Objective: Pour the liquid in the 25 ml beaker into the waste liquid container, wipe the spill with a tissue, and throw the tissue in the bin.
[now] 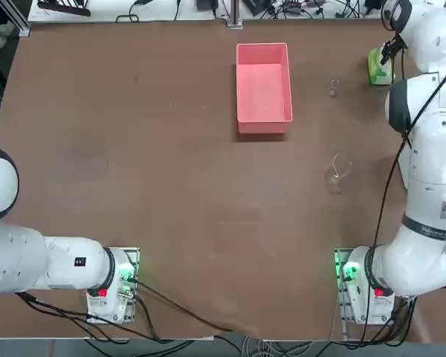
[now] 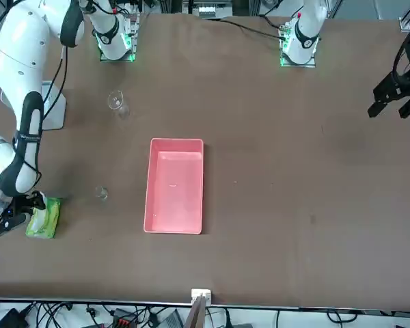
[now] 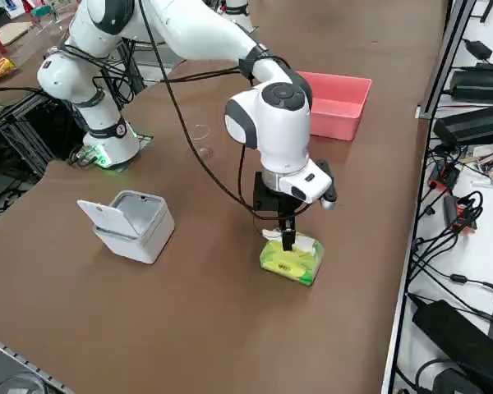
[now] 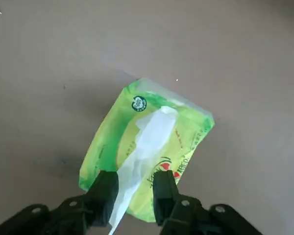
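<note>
My right gripper [image 4: 134, 188] hangs just above the lime-green tissue pack [image 4: 112, 142] at the table's far right, shut on the tissue [image 4: 152, 132], a white strip drawn out of the pack's slot and running between the two fingers. The right side view shows the same gripper [image 3: 287, 240] low over the pack [image 3: 292, 258]. The tiny 25 ml beaker [image 1: 332, 89] stands upright between the pack [image 1: 379, 68] and the pink box [image 1: 264, 126], apart from both. From the front it is the small beaker [image 2: 101, 194]. No spill shows on the table.
A larger clear glass beaker [image 1: 337, 172] stands nearer the robot's base. A white bin [image 3: 135, 226] with its lid flipped open sits at the table's right edge. The pink box [image 2: 174, 229] looks dry inside. Cables and power supplies lie beyond the far edge.
</note>
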Tool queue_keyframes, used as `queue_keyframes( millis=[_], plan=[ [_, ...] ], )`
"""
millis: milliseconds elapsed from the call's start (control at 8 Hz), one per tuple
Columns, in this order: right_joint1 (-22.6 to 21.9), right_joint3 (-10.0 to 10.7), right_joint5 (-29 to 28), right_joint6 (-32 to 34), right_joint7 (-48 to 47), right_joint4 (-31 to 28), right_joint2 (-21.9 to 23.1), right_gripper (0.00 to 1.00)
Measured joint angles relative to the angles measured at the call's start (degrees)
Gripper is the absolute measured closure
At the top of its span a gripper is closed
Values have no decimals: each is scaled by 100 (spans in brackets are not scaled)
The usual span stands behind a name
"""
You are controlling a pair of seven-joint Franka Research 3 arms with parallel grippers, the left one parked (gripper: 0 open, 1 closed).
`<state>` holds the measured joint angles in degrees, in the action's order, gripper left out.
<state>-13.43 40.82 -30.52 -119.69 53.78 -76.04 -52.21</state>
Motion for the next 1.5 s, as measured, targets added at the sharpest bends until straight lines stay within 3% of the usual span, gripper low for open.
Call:
queue_keyframes(
  millis=[375, 625, 1125, 1500],
  plan=[
    [3, 0, 4, 0, 0, -28, -6, 60],
    [0, 0, 4, 0, -2, -30, -6, 77],
    [-17, 0, 4, -1, -3, -30, -6, 96],
    [-68, 30, 15, -2, -3, 3, -2, 99]
  ],
)
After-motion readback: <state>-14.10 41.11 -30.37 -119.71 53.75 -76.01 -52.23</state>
